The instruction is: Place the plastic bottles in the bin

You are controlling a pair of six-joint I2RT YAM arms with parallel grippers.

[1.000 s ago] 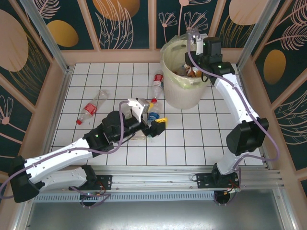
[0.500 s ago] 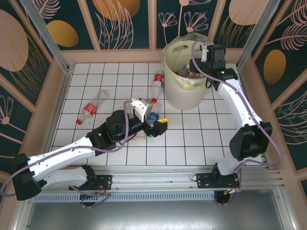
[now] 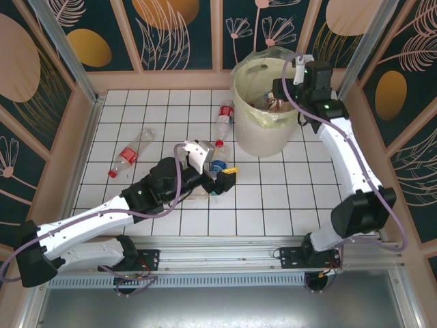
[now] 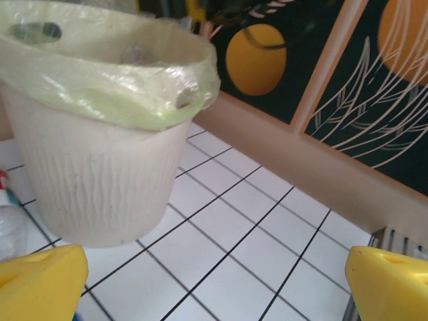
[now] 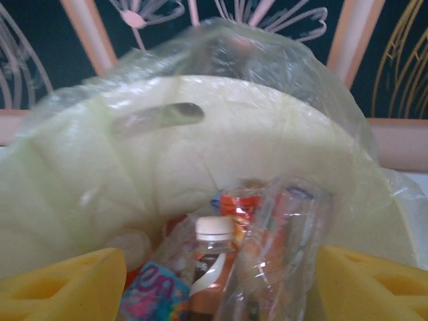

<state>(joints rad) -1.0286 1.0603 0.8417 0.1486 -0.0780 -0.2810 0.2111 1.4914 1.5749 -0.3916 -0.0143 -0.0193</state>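
The bin (image 3: 263, 130), a cream bucket lined with a clear bag, stands at the back right of the tiled floor. My right gripper (image 3: 283, 87) hovers over its right rim, open. In the right wrist view a clear crushed bottle (image 5: 287, 247) lies loose between the yellow pads (image 5: 63, 287) on top of other plastic bottles (image 5: 214, 261) inside the bin (image 5: 200, 147). My left gripper (image 3: 225, 176) is open and empty high over the tiles, next to a blue-labelled bottle (image 3: 218, 164). Two red-labelled bottles (image 3: 126, 156) (image 3: 224, 116) lie on the floor.
A crushed clear bottle (image 3: 199, 192) lies under the left forearm. The left wrist view faces the bin (image 4: 100, 167) across bare tiles (image 4: 234, 247), with a bottle (image 4: 7, 214) at its left edge. Wooden walls (image 3: 157, 80) enclose the floor.
The right gripper has opened and shifted right along the bin's rim, and the clear bottle now lies loose in the bin. The left arm has barely moved.
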